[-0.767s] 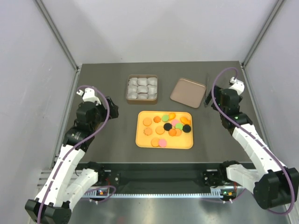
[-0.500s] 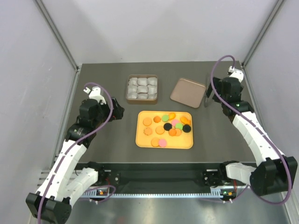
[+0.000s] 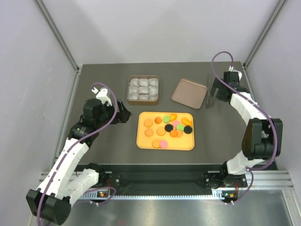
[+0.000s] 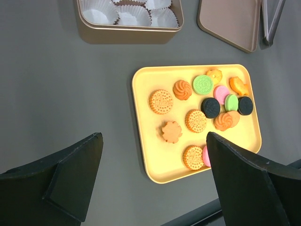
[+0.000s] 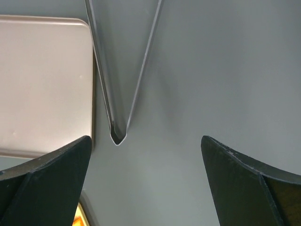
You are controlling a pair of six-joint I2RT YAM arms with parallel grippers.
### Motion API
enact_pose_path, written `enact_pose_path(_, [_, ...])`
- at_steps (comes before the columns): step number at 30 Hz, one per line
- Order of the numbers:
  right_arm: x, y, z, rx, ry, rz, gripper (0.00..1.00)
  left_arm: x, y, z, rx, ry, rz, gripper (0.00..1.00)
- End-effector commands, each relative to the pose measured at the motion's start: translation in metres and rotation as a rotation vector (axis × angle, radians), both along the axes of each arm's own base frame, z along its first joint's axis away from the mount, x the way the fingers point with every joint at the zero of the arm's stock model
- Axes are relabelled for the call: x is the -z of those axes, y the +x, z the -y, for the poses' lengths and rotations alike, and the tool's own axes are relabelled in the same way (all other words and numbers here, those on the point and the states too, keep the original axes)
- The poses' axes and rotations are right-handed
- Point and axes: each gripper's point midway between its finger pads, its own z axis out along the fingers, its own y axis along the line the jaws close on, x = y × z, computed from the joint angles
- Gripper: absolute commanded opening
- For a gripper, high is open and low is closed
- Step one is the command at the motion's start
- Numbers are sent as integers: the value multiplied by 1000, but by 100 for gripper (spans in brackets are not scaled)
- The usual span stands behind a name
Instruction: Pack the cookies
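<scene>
Several cookies (image 3: 161,131), mostly orange with a few pink, green and black, lie on a yellow tray (image 3: 145,141) in the middle of the table. In the left wrist view the cookies (image 4: 195,120) spread over the tray (image 4: 145,94). My left gripper (image 3: 123,114) is open and empty, above the table at the tray's left edge (image 4: 153,141). My right gripper (image 3: 212,97) is open and empty at the far right, over metal tongs (image 5: 117,136) that lie on the table.
A bronze tin (image 3: 128,90) holding white paper cups stands behind the tray; its wall shows in the left wrist view (image 4: 127,35). Its lid (image 3: 189,93) lies to the right, next to the tongs (image 3: 207,98). The lid (image 5: 42,84) is left of my right jaws.
My left gripper has moved right, towards the tray. My right arm has swung back and the gripper has come over the tongs beside the lid.
</scene>
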Motion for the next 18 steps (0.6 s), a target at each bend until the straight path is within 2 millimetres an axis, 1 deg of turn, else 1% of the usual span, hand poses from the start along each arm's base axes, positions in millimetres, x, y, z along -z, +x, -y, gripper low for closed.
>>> enact_pose_path(1, [-11,25,-4,7,36,62,100,-11,0,4,31,-4,47,96])
enact_pose_path(2, [-3,29,-6,3,44,53,100,-11,-1,4,32,-5,47,96])
enact_pose_path(4, [5,33,-9,-7,50,41,100,-9,-1,4,33,-6,44,96])
enact_pose_path(5, [13,36,-10,-11,52,25,100,-9,-1,4,33,-6,43,96])
enact_pose_path(7, [15,43,-16,-35,48,30,100,-9,-1,4,33,-6,43,96])
enact_pose_path(8, [20,47,-19,-36,39,20,100,-8,-1,4,33,-4,41,96])
enact_pose_path(10, [23,50,-19,-30,27,12,99,-6,-1,4,32,0,34,96])
enact_pose_path(11, [30,51,-18,-23,22,-5,98,-6,-1,3,29,1,34,96])
enact_pose_path(12, [31,53,-18,-19,23,-4,97,-5,0,3,27,4,34,96])
enact_pose_path(13, [36,54,-18,-17,24,-16,95,-5,0,3,26,4,34,96])
enact_pose_path(16, [39,57,-20,-14,20,-24,93,-3,0,2,24,6,28,96])
enact_pose_path(17, [42,59,-18,-8,15,-30,91,-3,0,3,26,6,27,96])
enact_pose_path(18, [40,62,-19,-13,12,-28,91,-3,1,3,26,7,25,96])
